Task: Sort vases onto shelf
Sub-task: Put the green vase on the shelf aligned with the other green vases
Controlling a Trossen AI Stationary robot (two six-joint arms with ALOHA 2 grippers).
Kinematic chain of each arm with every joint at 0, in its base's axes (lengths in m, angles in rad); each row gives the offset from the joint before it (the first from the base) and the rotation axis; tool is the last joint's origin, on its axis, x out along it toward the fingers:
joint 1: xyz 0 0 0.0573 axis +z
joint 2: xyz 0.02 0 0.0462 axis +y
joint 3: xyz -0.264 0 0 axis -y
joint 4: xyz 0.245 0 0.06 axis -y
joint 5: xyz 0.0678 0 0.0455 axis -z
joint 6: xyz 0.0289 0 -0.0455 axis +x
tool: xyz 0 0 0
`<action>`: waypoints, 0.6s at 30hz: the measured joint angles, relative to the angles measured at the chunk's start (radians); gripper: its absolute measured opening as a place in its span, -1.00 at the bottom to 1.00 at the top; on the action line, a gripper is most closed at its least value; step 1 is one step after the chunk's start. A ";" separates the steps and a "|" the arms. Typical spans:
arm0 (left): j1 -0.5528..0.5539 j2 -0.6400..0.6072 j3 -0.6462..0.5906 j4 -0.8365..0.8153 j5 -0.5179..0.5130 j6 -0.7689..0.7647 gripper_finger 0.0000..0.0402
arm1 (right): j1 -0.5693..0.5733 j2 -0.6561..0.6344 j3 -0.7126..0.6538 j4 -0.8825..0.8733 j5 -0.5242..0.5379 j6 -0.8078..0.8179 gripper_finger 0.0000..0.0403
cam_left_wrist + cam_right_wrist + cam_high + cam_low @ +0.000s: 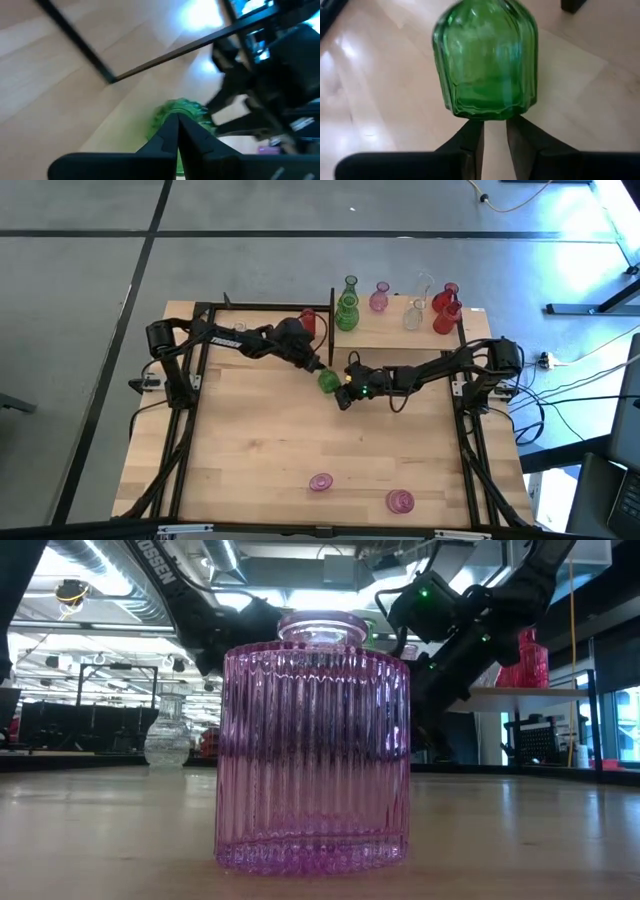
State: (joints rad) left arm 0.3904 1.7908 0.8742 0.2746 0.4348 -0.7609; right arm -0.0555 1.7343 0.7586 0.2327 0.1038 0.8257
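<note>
Sorting is judged partly done: about 6 vases are seen on the shelf [385, 332] at 1 o'clock. 2 pink vases [320, 481] remain at 6 o'clock. A green vase [328, 380] sits mid-table between both grippers; the left gripper [319, 367] is clenched, the right gripper [345, 394] narrowly parted, grasp unconfirmed.

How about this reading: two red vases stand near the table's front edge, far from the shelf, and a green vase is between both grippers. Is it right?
Not fully. The high view shows the two front vases pink, not red. They stand far from the shelf, and the green vase is between the left gripper and right gripper.
</note>
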 joint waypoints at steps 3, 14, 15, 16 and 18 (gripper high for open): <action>-0.002 0.000 0.000 0.025 0.016 -0.022 -1.00 | -0.001 0.003 -0.001 -0.010 0.002 -0.001 -0.64; -0.029 -0.019 0.002 0.033 0.052 -0.025 -1.00 | -0.004 0.013 -0.002 -0.036 0.016 -0.020 -0.64; -0.034 -0.026 0.001 0.030 0.061 -0.026 -1.00 | -0.006 0.018 -0.002 -0.035 0.017 -0.019 -0.64; -0.041 -0.030 0.001 0.034 0.066 -0.026 -1.00 | -0.008 0.022 -0.002 -0.031 0.017 -0.018 -0.64; -0.047 -0.040 0.002 0.032 0.075 -0.025 -1.00 | -0.009 0.030 0.000 -0.018 0.016 -0.016 -0.64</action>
State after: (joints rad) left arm 0.3431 1.7511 0.8761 0.3068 0.5093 -0.7861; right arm -0.0646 1.7641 0.7588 0.2147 0.1195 0.8101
